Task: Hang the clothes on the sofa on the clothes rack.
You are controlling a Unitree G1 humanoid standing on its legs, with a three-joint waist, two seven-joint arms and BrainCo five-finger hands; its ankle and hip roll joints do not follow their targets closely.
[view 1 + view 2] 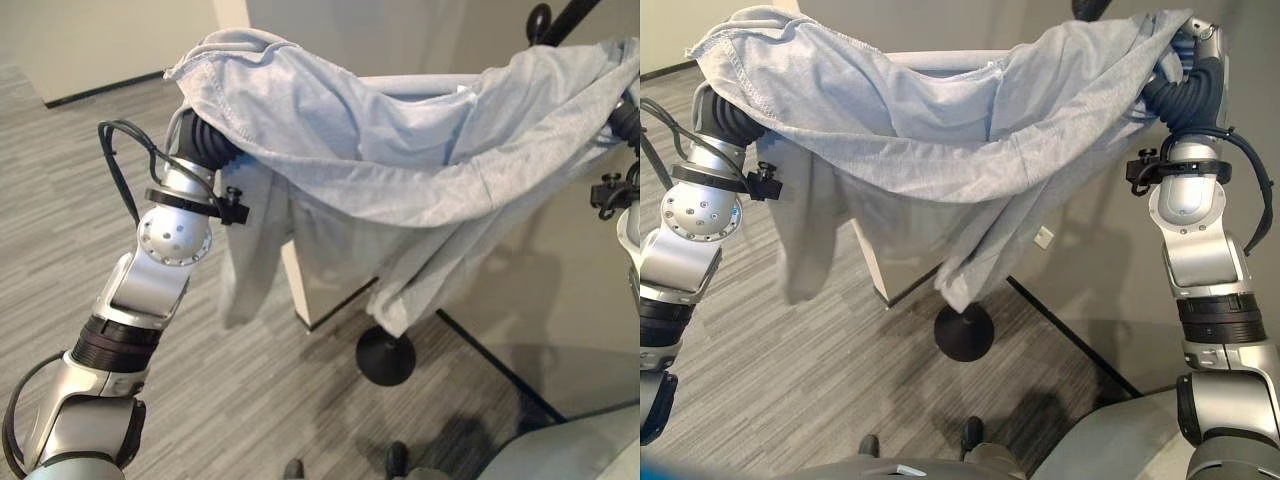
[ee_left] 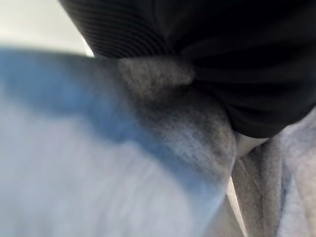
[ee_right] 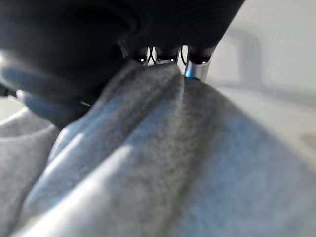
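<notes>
The garment (image 1: pixel 940 150), a pale grey-blue top, is held aloft and stretched across the upper half of both eye views, well above the floor. It spans from the upper left of the frame to the upper right, sagging in the middle, with one sleeve (image 1: pixel 805 240) hanging free at the left and a fold tapering down toward the centre. Judged from this, it is spread between the two arms so that it can be carried over the rack and lowered onto it.

The left hand (image 2: pixel 197 59) sits at the upper left end of the cloth. The fabric drapes over it and hides the fingers, so whether it grips or merely props the cloth cannot be told; its wrist view shows the dark cover with grey cloth pressed up against it. The right hand (image 1: pixel 1195 50) is at the upper right end. In its wrist view the fingers (image 3: pixel 195 69) reach over a ridge of bunched cloth, which appears pinched and lifted there; I judge it closed on the garment.

Behind and below the cloth, the round black base (image 1: pixel 962 335) of the clothes rack stands on the grey carpet (image 1: pixel 790 380), low centre of frame. A black knob (image 1: pixel 540 20) and slanted bar of the rack show at the top right of the left eye view, just above the cloth. A pale panel (image 1: pixel 890 250) stands behind the hanging fold. The garment is not yet resting on the rack, as far as can be seen.
</notes>
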